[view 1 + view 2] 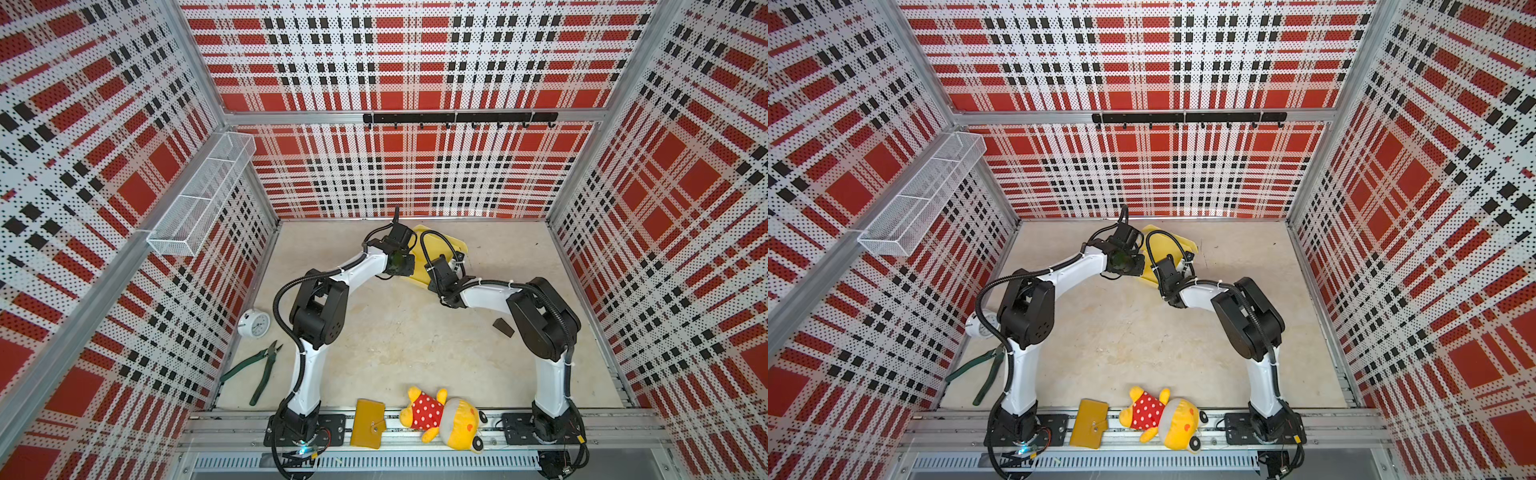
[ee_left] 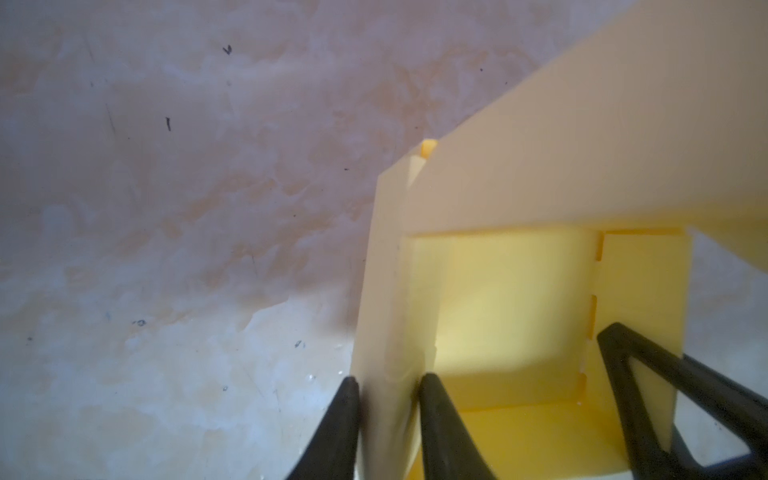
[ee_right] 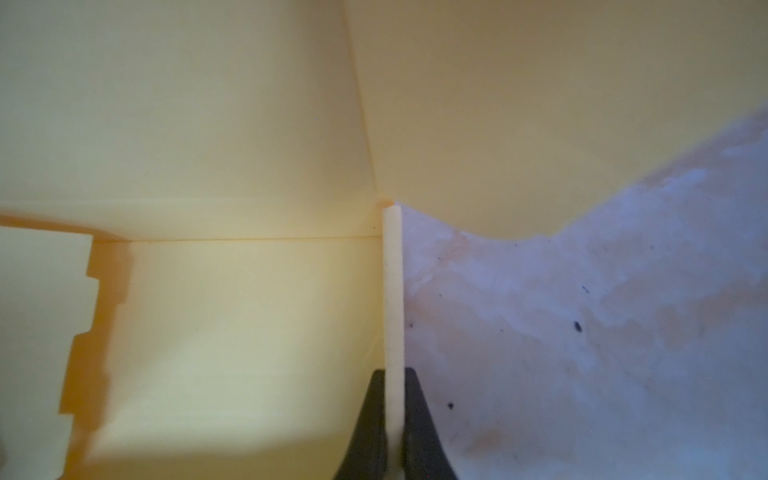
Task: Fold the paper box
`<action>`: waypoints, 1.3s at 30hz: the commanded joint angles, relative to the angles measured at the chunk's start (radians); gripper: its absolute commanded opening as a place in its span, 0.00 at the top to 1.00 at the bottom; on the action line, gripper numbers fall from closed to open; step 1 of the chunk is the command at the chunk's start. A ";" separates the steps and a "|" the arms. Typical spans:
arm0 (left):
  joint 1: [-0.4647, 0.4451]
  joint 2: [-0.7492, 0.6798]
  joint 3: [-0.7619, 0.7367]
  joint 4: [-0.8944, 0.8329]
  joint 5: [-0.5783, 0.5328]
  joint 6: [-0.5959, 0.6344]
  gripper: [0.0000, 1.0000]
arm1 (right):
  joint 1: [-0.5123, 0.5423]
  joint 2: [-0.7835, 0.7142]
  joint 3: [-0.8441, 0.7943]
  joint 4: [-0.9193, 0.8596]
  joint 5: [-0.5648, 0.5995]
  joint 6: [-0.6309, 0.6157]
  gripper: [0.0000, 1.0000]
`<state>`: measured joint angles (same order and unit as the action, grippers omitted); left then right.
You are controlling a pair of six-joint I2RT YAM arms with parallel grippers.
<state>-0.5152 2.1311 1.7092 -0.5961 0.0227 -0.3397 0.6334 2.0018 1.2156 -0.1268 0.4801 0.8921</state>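
Left wrist view: paper box [image 2: 498, 299] sits half-formed at the far middle of the bench [image 1: 395, 340], cavity lying between my two grippers: left jaws stand part open around one upright side wall, right jaws pressed tight on the facing wall's edge, so I judge the next fold goes inward.

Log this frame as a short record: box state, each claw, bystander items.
paper box: partly folded, walls raised, far middle of table
left claw: part open around one box wall
right claw: closed on a thin box edge
bystanders: clock, pliers, wallet, plush toy, none held
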 commanded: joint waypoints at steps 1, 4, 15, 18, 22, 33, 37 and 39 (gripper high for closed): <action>0.008 -0.020 0.042 0.041 0.060 0.007 0.69 | 0.012 0.020 0.029 0.033 -0.012 0.011 1.00; 0.011 -0.033 0.041 0.046 0.082 0.016 0.66 | 0.012 0.020 0.028 0.033 -0.015 0.010 1.00; 0.026 -0.028 0.065 0.034 0.065 0.049 0.68 | 0.012 0.022 0.032 0.032 -0.016 0.008 1.00; 0.029 -0.027 0.074 0.018 0.045 0.052 0.65 | 0.012 0.023 0.031 0.032 -0.015 0.010 1.00; 0.033 -0.053 0.048 0.034 0.045 0.052 0.62 | 0.012 0.025 0.034 0.032 -0.017 0.008 1.00; 0.029 0.033 0.098 0.002 -0.003 0.052 0.67 | 0.012 0.024 0.032 0.033 -0.018 0.011 1.00; 0.012 0.068 0.094 -0.012 -0.081 0.052 0.67 | 0.012 0.025 0.035 0.033 -0.019 0.009 1.00; 0.008 0.085 0.090 -0.016 -0.131 0.052 0.66 | 0.011 0.023 0.032 0.032 -0.018 0.009 1.00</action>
<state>-0.4942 2.1719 1.7832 -0.5816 -0.0174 -0.2855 0.6403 2.0022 1.2182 -0.1261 0.4557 0.8909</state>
